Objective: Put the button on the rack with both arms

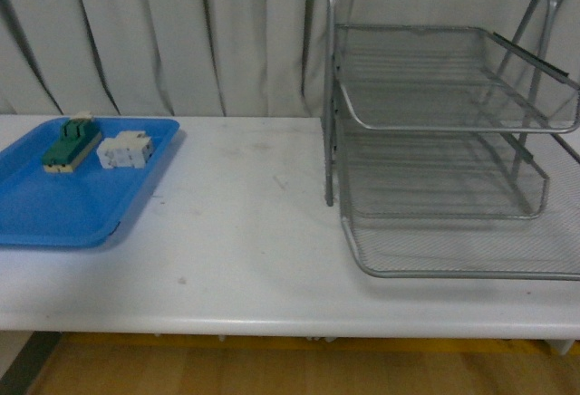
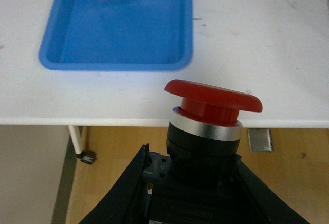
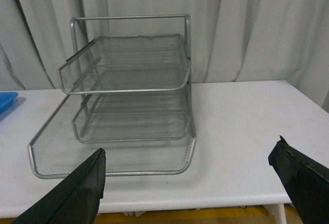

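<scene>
Button (image 2: 213, 100): lower centre of the left wrist view, black blocky body pinched by the left hand (image 2: 193, 175), just off the desk (image 2: 257, 39) edge.
Right hand (image 3: 187, 154): spread wide, empty, facing the rack (image 3: 123, 90).
Risk: smooth metal collar and glossy domed cap may slip at handover; top-heavy, it could topple on wire mesh.

I'm seeing smooth, faintly glossy red plastic capping the button (image 2: 213, 96), above a brushed metal collar; the rack (image 1: 329, 96) is silver wire mesh, the blue tray (image 1: 54, 216) shiny plastic, the surface (image 1: 245, 232) matt white.
</scene>
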